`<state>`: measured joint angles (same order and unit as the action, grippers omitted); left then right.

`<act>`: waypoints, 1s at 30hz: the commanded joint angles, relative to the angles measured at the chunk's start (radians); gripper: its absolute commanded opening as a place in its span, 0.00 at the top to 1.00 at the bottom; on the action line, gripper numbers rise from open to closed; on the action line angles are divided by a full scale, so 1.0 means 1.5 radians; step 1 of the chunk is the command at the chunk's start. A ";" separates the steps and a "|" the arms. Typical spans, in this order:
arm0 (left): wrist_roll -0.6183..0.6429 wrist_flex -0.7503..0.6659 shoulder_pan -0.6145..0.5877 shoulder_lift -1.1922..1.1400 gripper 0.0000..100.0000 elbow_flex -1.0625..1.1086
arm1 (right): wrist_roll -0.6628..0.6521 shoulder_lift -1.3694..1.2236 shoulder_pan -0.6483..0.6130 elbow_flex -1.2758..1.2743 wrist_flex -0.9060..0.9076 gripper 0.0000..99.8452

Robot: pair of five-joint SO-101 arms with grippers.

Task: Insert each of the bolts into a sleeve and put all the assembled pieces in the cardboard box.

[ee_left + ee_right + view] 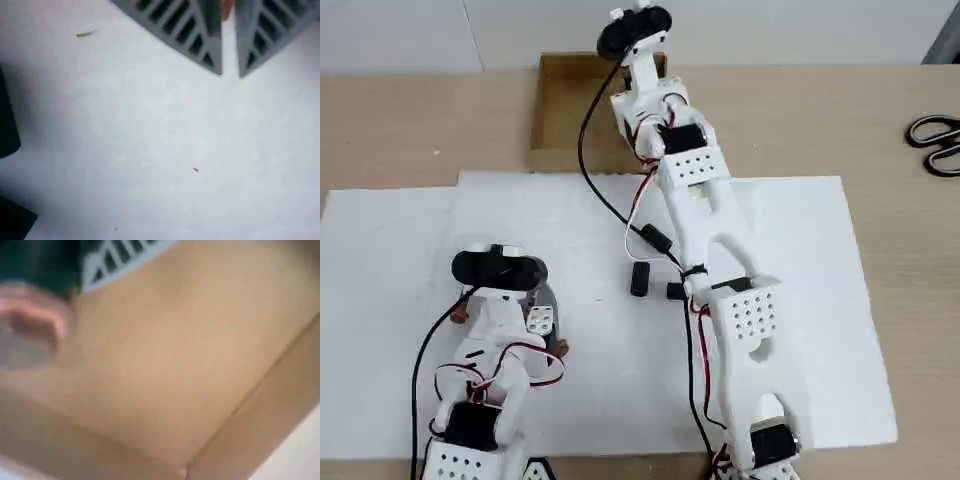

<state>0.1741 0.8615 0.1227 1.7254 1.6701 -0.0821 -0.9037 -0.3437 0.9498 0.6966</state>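
Observation:
The cardboard box (pixel 552 110) stands at the far edge of the white sheet. My right gripper (pixel 642 85) hangs over its right end. In the right wrist view a black sleeve with a pink bolt head (pixel 30 325) sits close beside the grey finger (pixel 115 260), above the box floor (pixel 175 365); the gripper looks shut on this assembled piece. Two black sleeves (pixel 639 278) (pixel 675 290) lie on the sheet beside the right arm. My left gripper (pixel 542 325) points down at the sheet near the front left. Its grey fingers (pixel 210 45) stand almost together on an orange bolt tip (pixel 227 7).
The white sheet (pixel 400 300) covers most of the wooden table. Scissors (pixel 935 145) lie at the far right edge. The right arm stretches across the middle of the sheet, its black cable (pixel 610 205) trailing over it.

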 commanded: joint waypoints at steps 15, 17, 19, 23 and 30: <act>-0.004 -0.013 -0.005 0.006 0.99 -0.003 | -0.004 0.011 0.002 0.362 0.502 0.90; -0.004 -0.013 -0.005 0.006 0.99 -0.003 | -0.004 0.011 0.001 0.390 0.549 0.94; -0.004 -0.013 -0.005 0.006 0.99 -0.003 | -0.004 0.011 -0.001 0.409 0.593 0.97; -0.004 -0.013 -0.002 0.006 0.99 -0.003 | -0.004 0.013 -0.002 0.422 0.660 1.00; -0.002 -0.013 -0.003 0.006 0.99 -0.003 | -0.004 0.017 -0.004 0.416 0.682 1.00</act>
<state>0.1741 0.8615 0.1227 1.7254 1.6701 -0.0821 -0.9022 -0.3437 1.5390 1.6939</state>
